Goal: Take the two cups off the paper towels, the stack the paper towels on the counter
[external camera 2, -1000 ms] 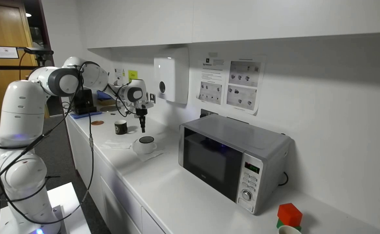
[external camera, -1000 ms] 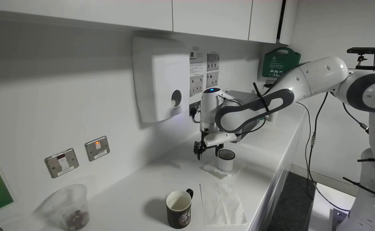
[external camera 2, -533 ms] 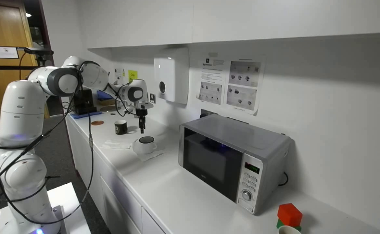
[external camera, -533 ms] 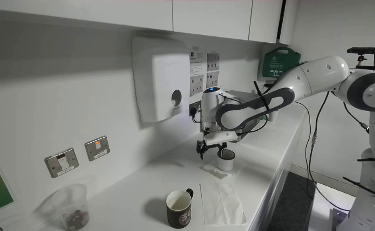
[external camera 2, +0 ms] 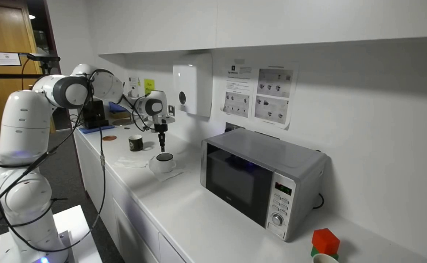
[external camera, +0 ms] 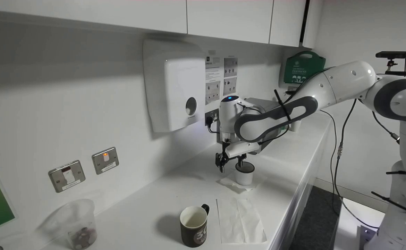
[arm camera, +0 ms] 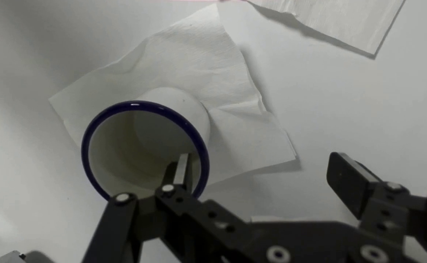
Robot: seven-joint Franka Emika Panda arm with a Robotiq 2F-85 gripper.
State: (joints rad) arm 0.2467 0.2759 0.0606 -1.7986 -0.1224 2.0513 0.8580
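The end effector (arm camera: 260, 156) shifted, white cup (arm camera: 137, 146) beneath one finger (arm camera: 181, 170).

White counter (external camera 2: 195, 212), dark mug (external camera: 194, 232), paper towels (external camera: 240, 222), clear container (external camera: 79, 217), grey microwave (external camera 2: 259, 179)

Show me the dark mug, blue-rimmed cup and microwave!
Dark mug (external camera: 191, 234): in an exterior view, on its outside.
Blue-rimmed cup (arm camera: 137, 146): in the wrist view, on its inside.
Microwave (external camera 2: 248, 182): in an exterior view, on its door.

cup (arm camera: 146, 140): blue-rimmed, upright on paper towel (arm camera: 206, 69) | hand (arm camera: 260, 157): jaws apart, one overlapping cup
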